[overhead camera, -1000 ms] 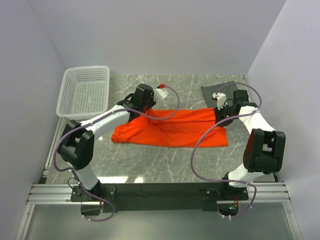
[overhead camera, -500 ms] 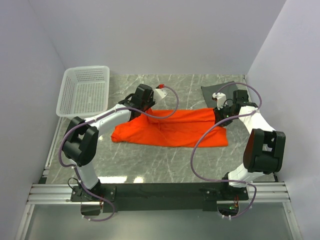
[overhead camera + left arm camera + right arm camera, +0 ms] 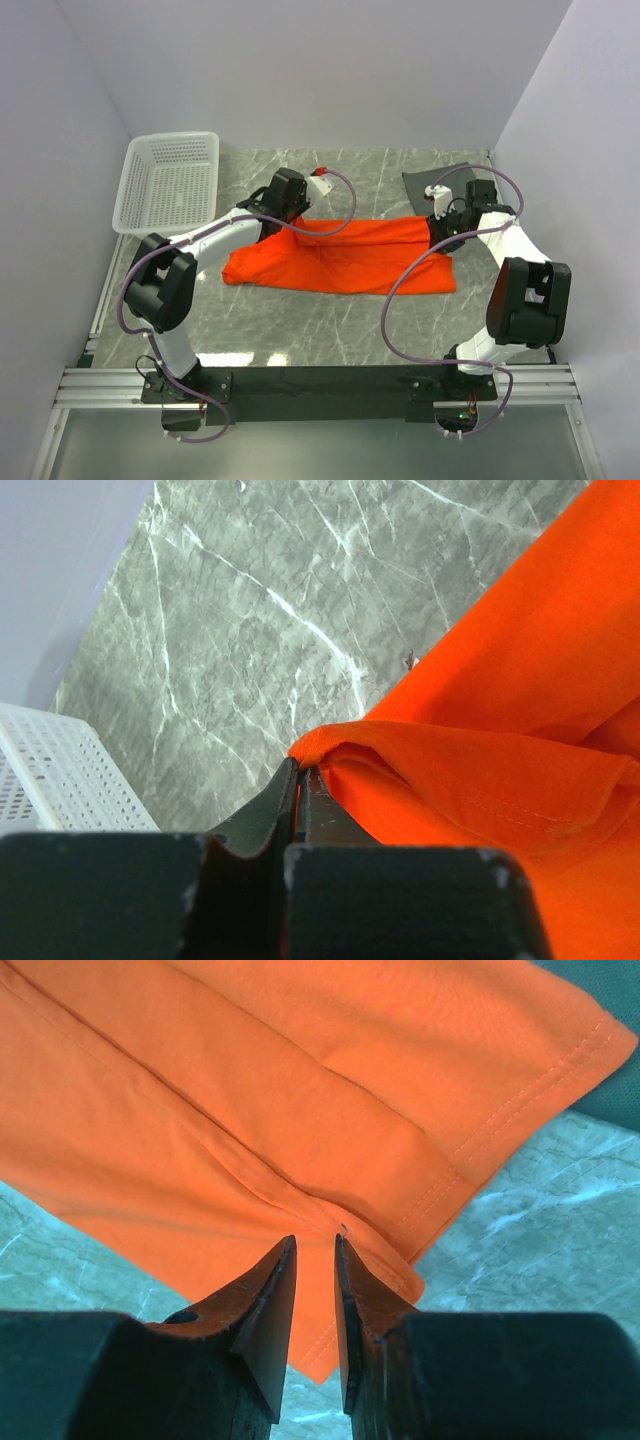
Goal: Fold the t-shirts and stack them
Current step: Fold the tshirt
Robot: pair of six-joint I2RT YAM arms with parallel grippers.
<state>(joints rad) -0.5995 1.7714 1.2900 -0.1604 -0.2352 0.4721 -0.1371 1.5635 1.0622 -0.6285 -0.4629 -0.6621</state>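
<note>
The left tool (image 3: 297, 770) is closed tight on a folded edge of the orange t-shirt (image 3: 340, 262). The pinched fold sits right at its tips, and the rest of the cloth spreads away ahead and to the right of them. The white basket (image 3: 60, 770) is off to this tool's left, apart from the shirt.

The right tool (image 3: 315, 1242) has its jaws a narrow way apart. Its tips are just above a crease near the shirt's hemmed corner, and the cloth lies flat on the table (image 3: 300, 320) beneath and ahead of them. The dark grey t-shirt (image 3: 600, 1110) lies beyond this tool's tips to the right, touching the orange hem.
</note>
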